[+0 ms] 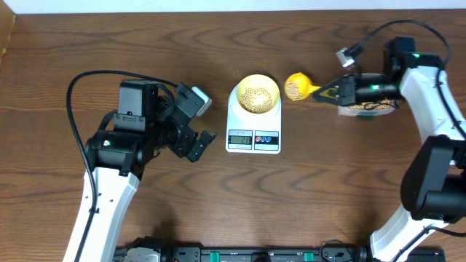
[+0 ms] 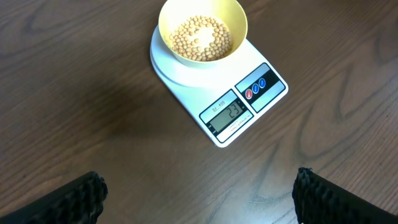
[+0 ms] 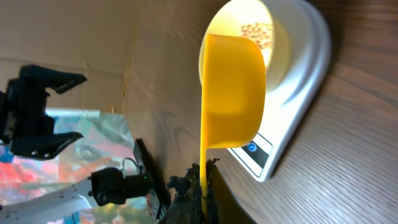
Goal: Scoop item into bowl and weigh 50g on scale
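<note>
Your right gripper (image 1: 337, 92) clamps scoop (image 1: 296, 86) by handle, loaded cup kept mouth-up just beside bowl (image 1: 258, 93); judged so beans (image 2: 201, 37) don't spill before pour.
Bowl on scale (image 1: 234, 120) for live reading: display looks like 23, short of 50.
Your left gripper (image 2: 200, 180) parked aside, jaws wide apart, empty.
Count: one bowl, one scale, one scoop, one tub (image 1: 389, 107); beans too many to count.

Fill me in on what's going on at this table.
The right gripper holds a loaded yellow scoop by its handle, just right of the bowl. The bowl sits on the scale with beans already in it, and the display reads 23, short of 50. The left gripper hangs open and empty, left of the scale.
</note>
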Tool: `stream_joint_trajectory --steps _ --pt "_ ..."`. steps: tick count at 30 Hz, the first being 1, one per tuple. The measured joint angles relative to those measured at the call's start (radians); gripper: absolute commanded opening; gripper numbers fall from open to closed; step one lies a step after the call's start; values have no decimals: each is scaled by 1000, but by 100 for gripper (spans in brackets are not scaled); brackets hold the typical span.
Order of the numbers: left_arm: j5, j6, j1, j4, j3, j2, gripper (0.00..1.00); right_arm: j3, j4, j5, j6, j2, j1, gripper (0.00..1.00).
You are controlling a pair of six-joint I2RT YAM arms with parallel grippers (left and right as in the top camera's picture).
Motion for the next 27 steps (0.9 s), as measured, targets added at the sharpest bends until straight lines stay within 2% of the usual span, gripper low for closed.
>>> stream_joint_trajectory --steps 12,19,27 --pt "0 0 0 0 0 0 98 60 195 235 223 1 235 1" --pt "0 0 0 0 0 0 98 179 185 523 279 1 350 1" --pt "0 0 0 0 0 0 98 251 124 902 276 1 515 1"
